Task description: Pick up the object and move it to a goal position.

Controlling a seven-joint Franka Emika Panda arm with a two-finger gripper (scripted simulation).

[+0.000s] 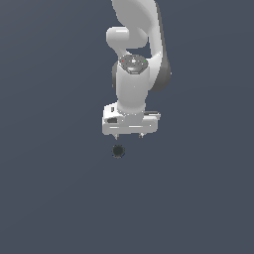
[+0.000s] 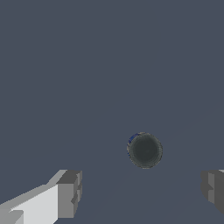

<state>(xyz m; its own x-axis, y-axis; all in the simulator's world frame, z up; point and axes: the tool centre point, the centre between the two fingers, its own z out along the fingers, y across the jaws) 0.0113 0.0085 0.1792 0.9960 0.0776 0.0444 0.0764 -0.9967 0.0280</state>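
Note:
The object (image 1: 118, 151) is a small round can with a dark top, standing upright on the flat grey-blue surface. In the exterior view it lies just below my gripper (image 1: 128, 135), slightly toward that view's left. The wrist view looks straight down on the object (image 2: 145, 150), where a thin blue sliver of its label shows at the rim. My gripper (image 2: 142, 189) is open, its two grey fingertips (image 2: 70, 194) spread wide with nothing between them. The can sits apart from the fingers, outside the gap between them.
The white arm (image 1: 134, 74) rises above the gripper toward the exterior view's top. A plain grey-blue floor (image 1: 49, 198) extends on all sides, with no other objects or edges in sight.

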